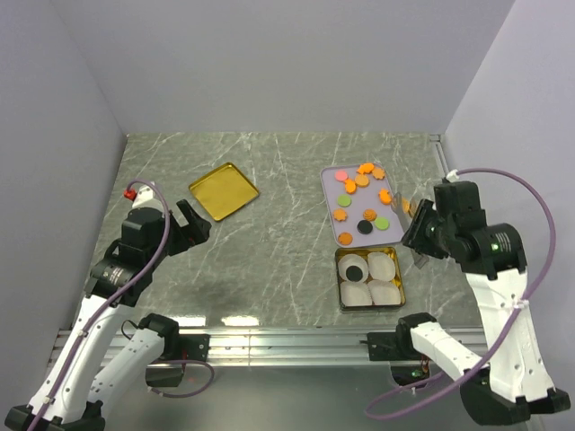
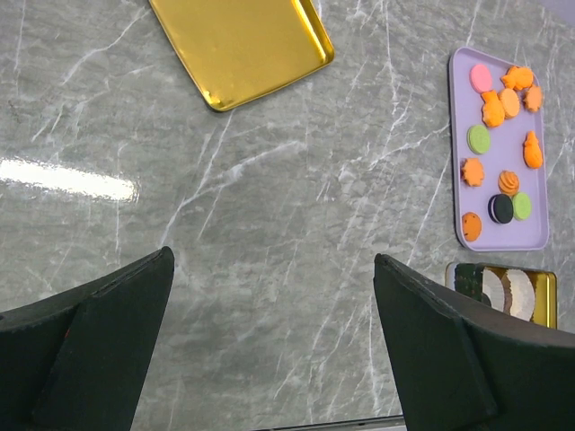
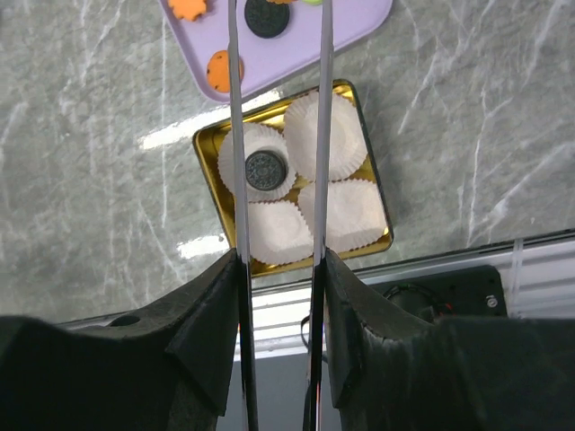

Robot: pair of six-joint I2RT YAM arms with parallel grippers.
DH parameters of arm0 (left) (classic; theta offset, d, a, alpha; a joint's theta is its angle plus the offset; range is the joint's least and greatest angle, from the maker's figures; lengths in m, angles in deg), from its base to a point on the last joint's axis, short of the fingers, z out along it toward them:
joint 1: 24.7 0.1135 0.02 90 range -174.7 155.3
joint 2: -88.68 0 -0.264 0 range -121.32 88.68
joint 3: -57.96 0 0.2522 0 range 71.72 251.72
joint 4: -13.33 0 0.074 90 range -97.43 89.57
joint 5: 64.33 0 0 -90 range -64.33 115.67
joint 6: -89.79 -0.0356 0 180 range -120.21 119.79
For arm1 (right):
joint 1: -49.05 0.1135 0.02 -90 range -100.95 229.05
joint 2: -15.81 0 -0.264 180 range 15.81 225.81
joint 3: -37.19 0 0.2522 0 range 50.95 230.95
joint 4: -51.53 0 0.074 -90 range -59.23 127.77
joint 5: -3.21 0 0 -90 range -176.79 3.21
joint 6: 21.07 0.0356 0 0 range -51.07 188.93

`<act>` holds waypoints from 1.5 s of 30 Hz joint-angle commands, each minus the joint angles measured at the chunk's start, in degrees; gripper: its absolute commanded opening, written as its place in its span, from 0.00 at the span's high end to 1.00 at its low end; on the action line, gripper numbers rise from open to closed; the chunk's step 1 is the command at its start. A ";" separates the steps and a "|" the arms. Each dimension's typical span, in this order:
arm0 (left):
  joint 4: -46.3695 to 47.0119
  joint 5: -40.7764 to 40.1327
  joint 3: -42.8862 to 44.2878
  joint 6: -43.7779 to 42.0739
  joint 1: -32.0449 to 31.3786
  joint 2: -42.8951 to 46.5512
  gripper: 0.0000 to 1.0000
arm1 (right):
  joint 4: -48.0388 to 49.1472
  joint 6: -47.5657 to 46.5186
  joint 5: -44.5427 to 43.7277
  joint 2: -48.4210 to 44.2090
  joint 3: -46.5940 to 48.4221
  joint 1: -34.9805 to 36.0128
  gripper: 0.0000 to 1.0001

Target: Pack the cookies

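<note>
Left gripper (image 2: 271, 260) hovers over grey marble tabletop (image 2: 269, 180), fingers (image 2: 108, 341) spread wide; right gripper (image 3: 278, 108) hangs thin blades above the gold rectangular tin (image 3: 201, 157), grip unclear.

white arms (image 1: 85, 337), black joints (image 1: 144, 235), purple cables (image 1: 532, 193); right claw (image 1: 411, 241) bears thin metal blades (image 3: 235, 135).

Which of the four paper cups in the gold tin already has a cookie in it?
The far-left cup, nearest the purple tray: a black cookie lies in it, while the other three cups are empty.
</note>
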State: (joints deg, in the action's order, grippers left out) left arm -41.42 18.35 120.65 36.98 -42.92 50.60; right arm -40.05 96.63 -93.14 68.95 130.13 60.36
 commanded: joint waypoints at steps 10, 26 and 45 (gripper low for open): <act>1.79 -0.77 -0.15 0.95 -1.03 2.14 0.01 | -4.53 8.15 7.32 -8.76 -10.17 -0.24 0.59; -0.84 -6.75 0.29 3.94 -7.53 3.10 0.00 | -5.06 9.21 9.87 -18.68 -23.71 -0.24 0.60; -1.28 -7.98 0.38 4.74 -9.20 4.16 0.01 | -5.06 8.95 6.70 -20.98 -28.38 -0.24 0.50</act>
State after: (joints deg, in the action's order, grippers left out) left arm -43.19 11.14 120.56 41.22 -51.93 54.38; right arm -41.02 105.31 -84.55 48.58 101.17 60.36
